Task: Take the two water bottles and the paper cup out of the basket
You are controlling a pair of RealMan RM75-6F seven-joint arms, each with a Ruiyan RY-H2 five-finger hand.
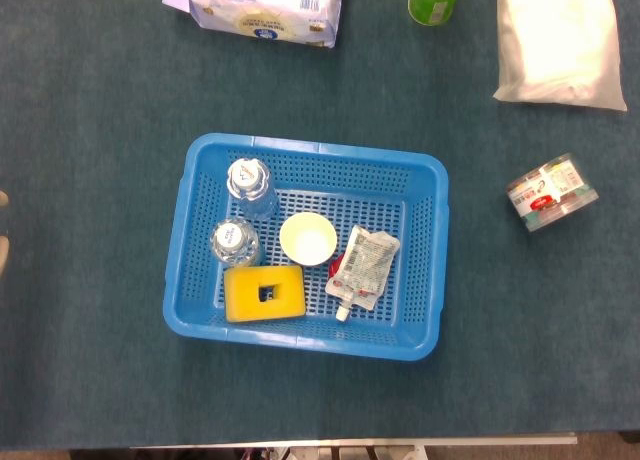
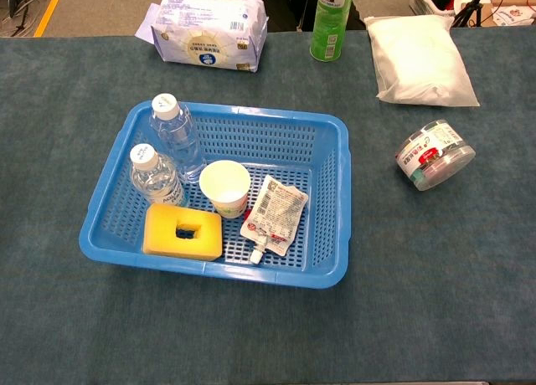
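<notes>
Basket (image 1: 200,160): blue, perforated plastic, sitting mid-table on a dark teal cloth (image 2: 67,335).
Bottles: two clear water bottles with white caps stand upright in the basket's left part, close together. The far bottle (image 2: 177,134) is by the back-left corner; the near bottle (image 2: 154,177) stands just in front of it.
Cup (image 2: 225,187): white paper cup, upright and open-topped, in the middle of the basket, just right of the bottles.
Sponge (image 2: 182,231): yellow block with a dark hole, lying flat against the front wall, below the near bottle.
Pouch (image 2: 274,214): silvery spouted pouch lying flat, just right of the cup.
Outside the basket: a wipes pack (image 2: 209,29) and a green can (image 2: 332,21) at the far edge, a white bag (image 2: 423,63) at far right, and a clear tub (image 2: 434,155) on its side to the right.
Hands: the left hand's fingertips just show at the left edge of the head view, its fingers set about half open; the right hand does not show in either view, so the state of its fingers cannot be told.
</notes>
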